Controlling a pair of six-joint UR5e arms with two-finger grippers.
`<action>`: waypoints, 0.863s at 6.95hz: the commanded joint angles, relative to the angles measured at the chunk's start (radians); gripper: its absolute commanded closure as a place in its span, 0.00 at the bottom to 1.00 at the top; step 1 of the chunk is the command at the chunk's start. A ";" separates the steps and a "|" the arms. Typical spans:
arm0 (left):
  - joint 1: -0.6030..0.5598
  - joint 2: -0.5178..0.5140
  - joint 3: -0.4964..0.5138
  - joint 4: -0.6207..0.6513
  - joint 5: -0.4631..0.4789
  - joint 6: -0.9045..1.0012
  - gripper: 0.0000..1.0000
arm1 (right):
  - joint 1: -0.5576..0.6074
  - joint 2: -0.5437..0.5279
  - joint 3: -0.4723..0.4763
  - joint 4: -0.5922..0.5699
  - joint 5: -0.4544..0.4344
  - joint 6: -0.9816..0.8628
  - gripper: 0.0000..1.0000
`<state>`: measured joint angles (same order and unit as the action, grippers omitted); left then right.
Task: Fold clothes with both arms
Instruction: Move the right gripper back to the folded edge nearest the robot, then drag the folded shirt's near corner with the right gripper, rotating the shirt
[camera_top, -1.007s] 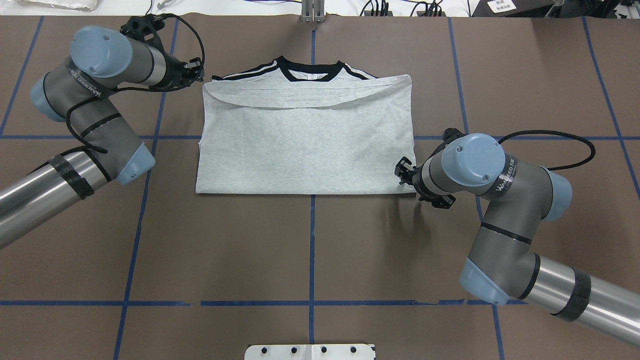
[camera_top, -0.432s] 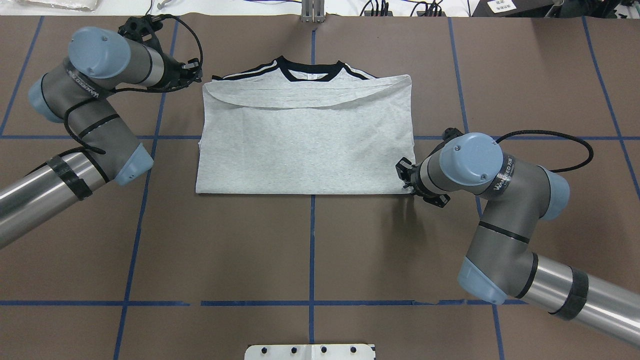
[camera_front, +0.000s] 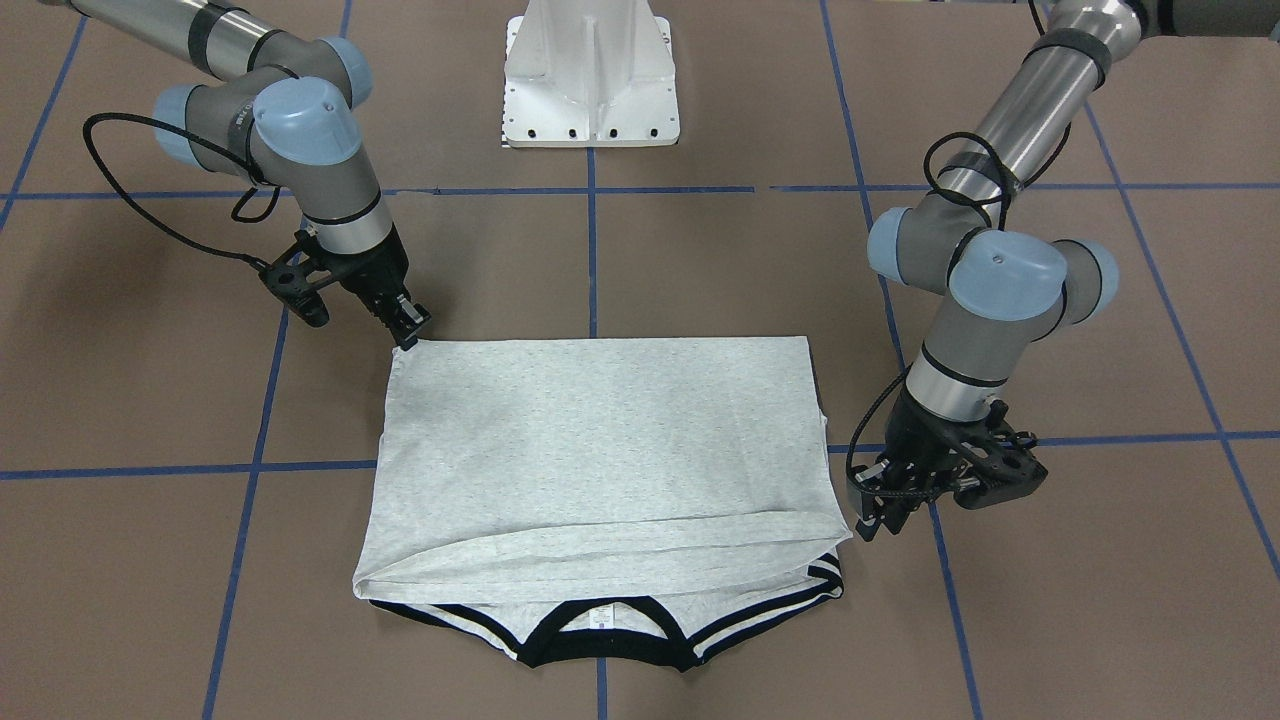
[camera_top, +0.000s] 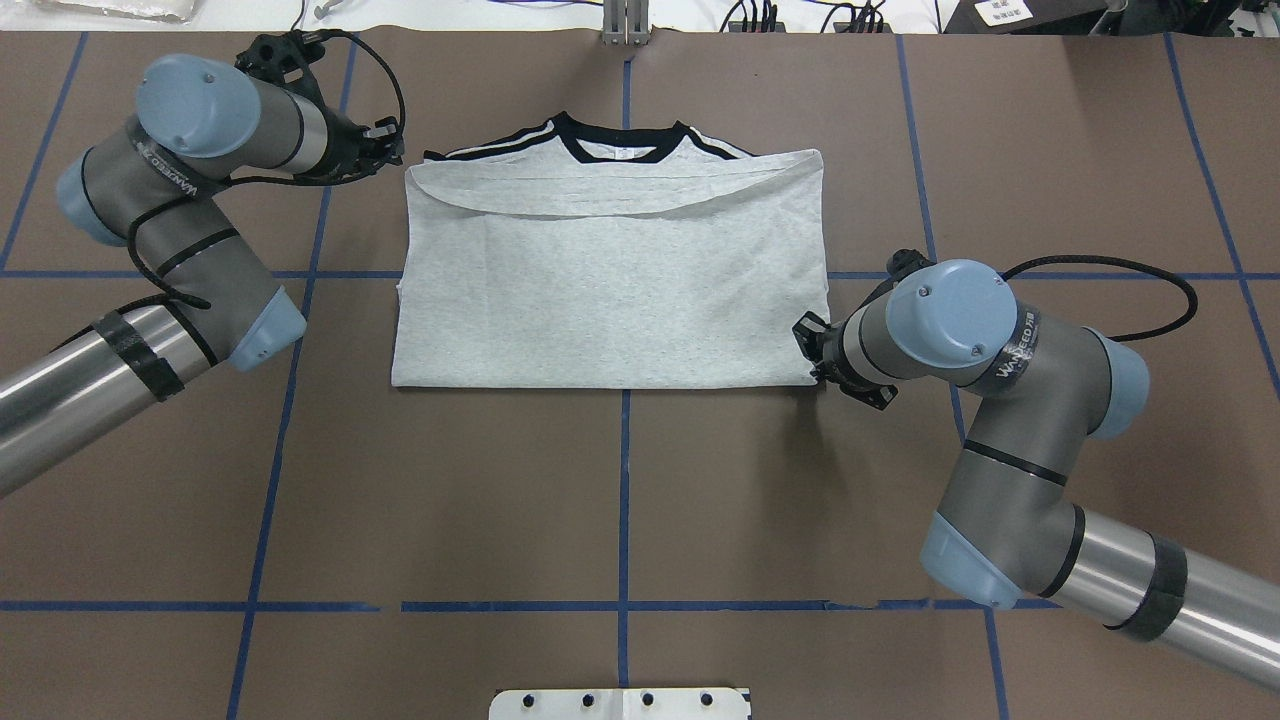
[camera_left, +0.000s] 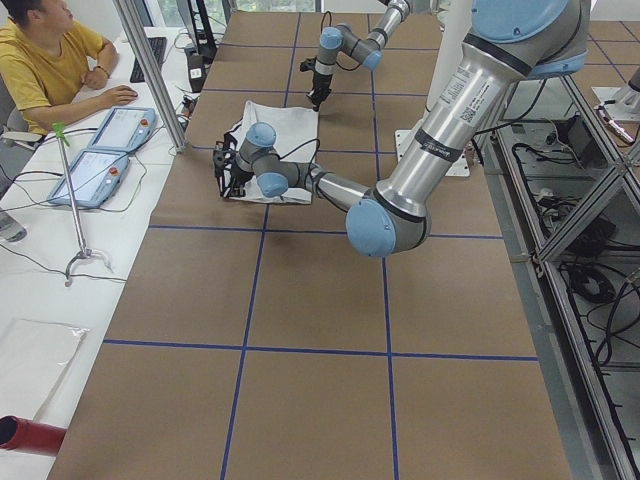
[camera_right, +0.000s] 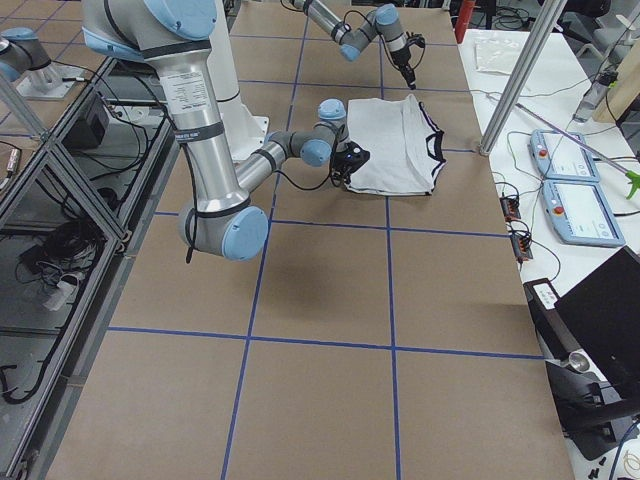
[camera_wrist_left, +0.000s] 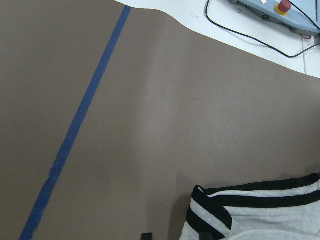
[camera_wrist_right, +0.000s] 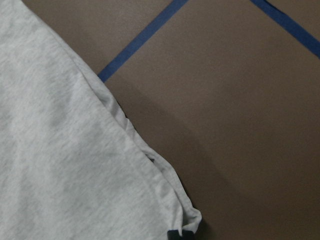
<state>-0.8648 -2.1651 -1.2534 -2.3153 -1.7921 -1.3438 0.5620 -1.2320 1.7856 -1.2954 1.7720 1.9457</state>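
Note:
The grey T-shirt (camera_top: 610, 290) lies flat on the brown table, folded in half, with its black collar (camera_top: 622, 143) and striped shoulders at the far edge. It also shows in the front view as the shirt (camera_front: 600, 450). My left gripper (camera_top: 392, 150) hovers just beside the far-left striped sleeve (camera_wrist_left: 260, 215), apart from it. In the front view the left gripper (camera_front: 868, 522) looks open. My right gripper (camera_top: 812, 352) has its tips at the shirt's near-right corner (camera_wrist_right: 185, 220). In the front view the right gripper (camera_front: 412, 328) touches that corner, and it is shut.
Blue tape lines (camera_top: 624, 500) cross the brown table cover. The white pedestal (camera_front: 592, 75) stands at the robot's side. A metal post (camera_top: 625, 20) rises at the far edge. A person (camera_left: 45, 60) sits at a side table with teach pendants (camera_left: 105, 150).
The right arm has shifted slightly, bringing its gripper a little closer to the shirt's corner. The left gripper has barely moved. The shirt has not moved.

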 joint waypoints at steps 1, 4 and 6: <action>0.000 0.001 -0.036 0.007 -0.010 0.000 0.58 | -0.004 -0.114 0.148 -0.005 0.020 -0.001 1.00; 0.007 0.069 -0.258 0.069 -0.149 -0.041 0.57 | -0.166 -0.369 0.381 -0.009 0.174 0.002 1.00; 0.033 0.094 -0.381 0.071 -0.236 -0.222 0.56 | -0.229 -0.451 0.463 -0.005 0.393 0.027 1.00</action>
<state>-0.8498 -2.0855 -1.5623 -2.2484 -1.9800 -1.4681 0.3861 -1.6384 2.2020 -1.3023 2.0562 1.9542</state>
